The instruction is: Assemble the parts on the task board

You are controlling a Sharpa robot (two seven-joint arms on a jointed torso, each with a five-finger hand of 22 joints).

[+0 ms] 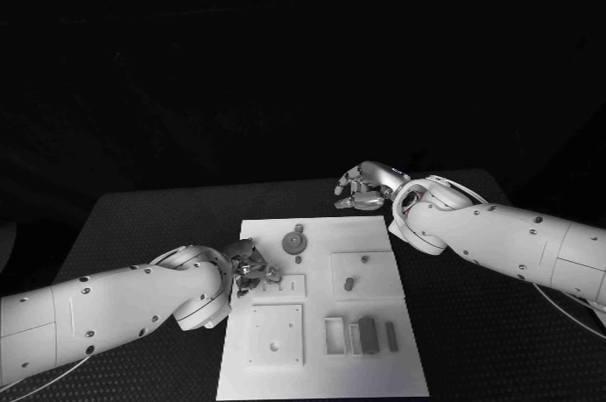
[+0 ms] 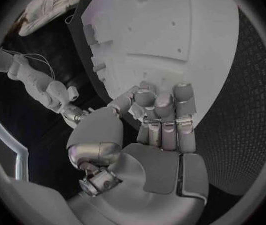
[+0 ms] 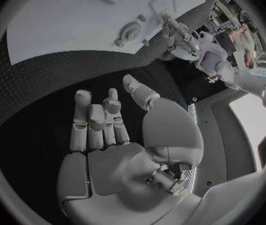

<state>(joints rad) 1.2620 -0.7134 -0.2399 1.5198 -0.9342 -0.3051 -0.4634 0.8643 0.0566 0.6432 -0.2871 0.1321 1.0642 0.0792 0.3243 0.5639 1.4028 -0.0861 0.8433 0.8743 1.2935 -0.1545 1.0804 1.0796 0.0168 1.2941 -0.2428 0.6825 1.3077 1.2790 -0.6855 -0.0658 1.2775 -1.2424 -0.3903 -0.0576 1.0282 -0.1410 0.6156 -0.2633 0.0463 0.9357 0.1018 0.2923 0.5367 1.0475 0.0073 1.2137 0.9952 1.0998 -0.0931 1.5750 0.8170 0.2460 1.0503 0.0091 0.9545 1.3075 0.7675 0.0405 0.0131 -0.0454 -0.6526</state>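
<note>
Left robot hand (image 1: pixel 249 271) curled around a small part, right robot hand (image 1: pixel 366 188) empty and loose

A black worktop (image 1: pixel 139 218) with a fine dotted texture carries a white board (image 1: pixel 360 371), which lies flat at its middle. The board's left edge runs under the left hand's fingers (image 1: pixel 257 271); its far right corner lies just below and near the right hand's fingers (image 1: pixel 357 192), which are over bare worktop beyond it. Bare worktop shows on both sides of the board and behind it.
</note>
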